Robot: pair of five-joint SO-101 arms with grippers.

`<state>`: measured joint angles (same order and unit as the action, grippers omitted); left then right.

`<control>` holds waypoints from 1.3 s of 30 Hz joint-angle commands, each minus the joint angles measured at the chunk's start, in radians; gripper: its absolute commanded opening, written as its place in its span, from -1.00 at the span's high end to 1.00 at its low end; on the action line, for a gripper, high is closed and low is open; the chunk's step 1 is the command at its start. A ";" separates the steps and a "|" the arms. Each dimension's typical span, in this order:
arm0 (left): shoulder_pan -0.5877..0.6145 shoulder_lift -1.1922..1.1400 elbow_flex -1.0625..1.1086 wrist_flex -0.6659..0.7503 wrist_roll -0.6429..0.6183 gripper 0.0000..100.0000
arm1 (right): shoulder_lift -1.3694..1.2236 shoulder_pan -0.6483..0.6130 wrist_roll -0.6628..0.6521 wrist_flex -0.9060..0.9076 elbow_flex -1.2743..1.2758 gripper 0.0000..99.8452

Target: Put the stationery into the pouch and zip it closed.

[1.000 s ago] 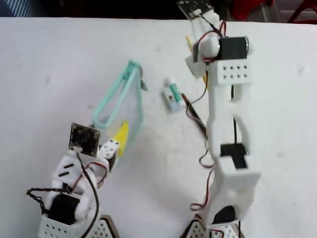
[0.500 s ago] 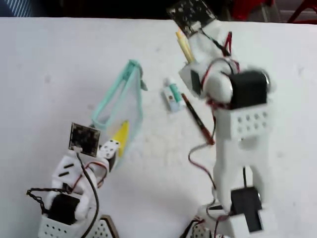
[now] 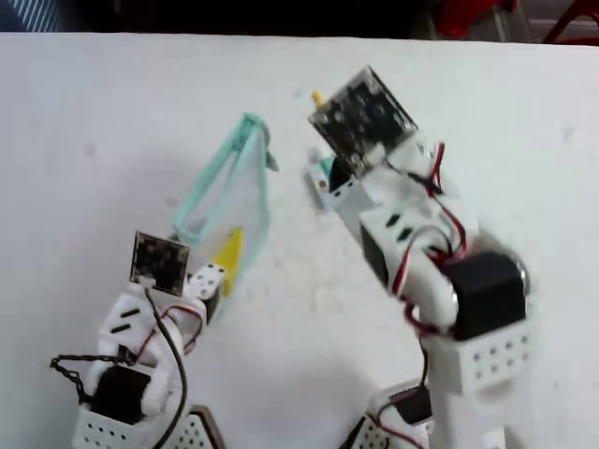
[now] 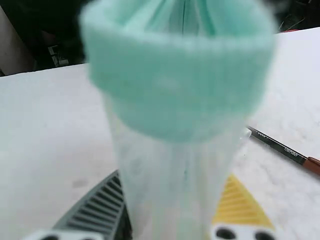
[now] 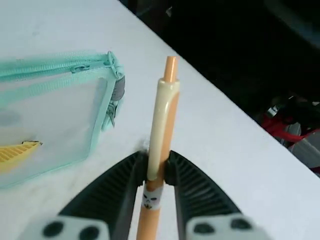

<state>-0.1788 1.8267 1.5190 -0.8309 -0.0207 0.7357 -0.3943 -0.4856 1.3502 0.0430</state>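
Note:
The clear pouch [image 3: 229, 192] with teal zip edging lies left of the table's middle, its opening toward the far side. My left gripper [image 3: 223, 258] is shut on the pouch's near end; up close the teal edge [image 4: 175, 75] sits between the grey finger [image 4: 102, 207] and the yellow finger [image 4: 240, 207]. My right gripper [image 5: 156, 167] is shut on a cream and orange pen [image 5: 162, 115], just right of the pouch's zip pull [image 5: 115, 90]. From above, the pen's tip [image 3: 318, 97] pokes out past the right arm's wrist board. A dark pencil [image 4: 280, 147] lies on the table.
A small white and teal stationery item [image 3: 322, 178] lies right of the pouch, partly under the right arm. The table's far edge [image 3: 187, 34] meets a dark background. Bare white tabletop [image 3: 103, 112] spreads to the left.
The right arm has drawn back from the far edge toward the pouch with the pen in its gripper, and now covers the dark pencil from above. The left arm and pouch have stayed still.

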 commanded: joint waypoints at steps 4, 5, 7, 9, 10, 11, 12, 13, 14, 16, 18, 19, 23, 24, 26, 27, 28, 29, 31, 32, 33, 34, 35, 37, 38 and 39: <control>-0.016 -0.004 -0.006 0.032 -0.005 0.62 | 0.216 -0.022 0.006 -0.211 0.195 0.97; -0.016 -0.004 -0.006 0.032 -0.005 0.62 | 0.239 -0.033 0.006 -0.231 0.215 0.97; -0.016 -0.004 -0.006 0.032 -0.005 0.62 | 0.278 -0.056 0.006 -0.265 0.247 0.97; -0.016 -0.004 -0.006 0.032 -0.005 0.62 | 0.315 -0.090 0.006 -0.294 0.267 0.97; -0.016 -0.004 -0.006 0.032 -0.005 0.62 | 0.332 -0.107 0.006 -0.306 0.273 0.97; -0.016 -0.004 -0.006 0.032 -0.005 0.62 | 0.348 -0.120 0.006 -0.317 0.279 0.97; -0.016 -0.004 -0.006 0.032 -0.005 0.62 | 0.358 -0.139 0.006 -0.328 0.282 0.97; -0.016 -0.004 -0.006 0.032 -0.005 0.62 | 0.364 -0.159 0.006 -0.337 0.282 0.97; -0.016 -0.004 -0.006 0.032 -0.005 0.62 | 0.371 -0.182 0.006 -0.343 0.282 0.97; -0.016 -0.004 -0.006 0.032 -0.005 0.62 | 0.369 -0.228 0.006 -0.360 0.282 0.97; -0.016 -0.004 -0.006 0.032 -0.005 0.62 | 0.369 -0.268 0.006 -0.389 0.282 0.97; -0.016 -0.004 -0.006 0.032 -0.005 0.62 | 0.369 -0.285 0.006 -0.409 0.282 0.97; -0.016 -0.004 -0.006 0.032 -0.005 0.62 | 0.369 -0.346 0.006 -0.496 0.278 0.97; -0.016 -0.004 -0.006 0.032 -0.005 0.62 | 0.369 -0.355 0.006 -0.518 0.275 0.97; -0.016 -0.004 -0.006 0.032 -0.005 0.62 | 0.369 -0.371 0.006 -0.568 0.273 0.97; -0.016 -0.004 -0.006 0.032 -0.005 0.62 | 0.369 -0.375 0.006 -0.593 0.272 0.97; -0.016 -0.004 -0.006 0.032 -0.005 0.62 | 0.369 -0.381 0.006 -0.613 0.269 0.97; -0.016 -0.004 -0.006 0.032 -0.005 0.62 | 0.369 -0.389 0.006 -0.627 0.261 0.97; -0.016 -0.004 -0.006 0.032 -0.005 0.62 | 0.369 -0.412 0.008 -0.648 0.236 0.97; -0.016 -0.004 -0.006 0.032 -0.005 0.62 | 0.369 -0.423 0.023 -0.654 0.215 0.97; -0.016 -0.004 -0.006 0.032 -0.005 0.62 | 0.369 -0.429 0.051 -0.657 0.192 0.97; -0.016 -0.004 -0.006 0.032 -0.005 0.62 | 0.369 -0.430 0.086 -0.662 0.166 0.97; -0.016 -0.004 -0.006 0.032 -0.005 0.62 | 0.369 -0.430 0.124 -0.662 0.140 0.97; -0.016 -0.004 -0.006 0.032 -0.005 0.62 | 0.369 -0.430 0.192 -0.662 0.092 0.97; -0.016 -0.004 -0.006 0.032 -0.005 0.62 | 0.369 -0.430 0.224 -0.662 0.075 0.97; -0.016 -0.004 -0.006 0.032 -0.005 0.62 | 0.369 -0.430 0.255 -0.662 0.063 0.97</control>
<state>-0.1788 1.8267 1.5190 -0.8309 -0.0207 1.1055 -0.8163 -0.3153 0.7119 0.1795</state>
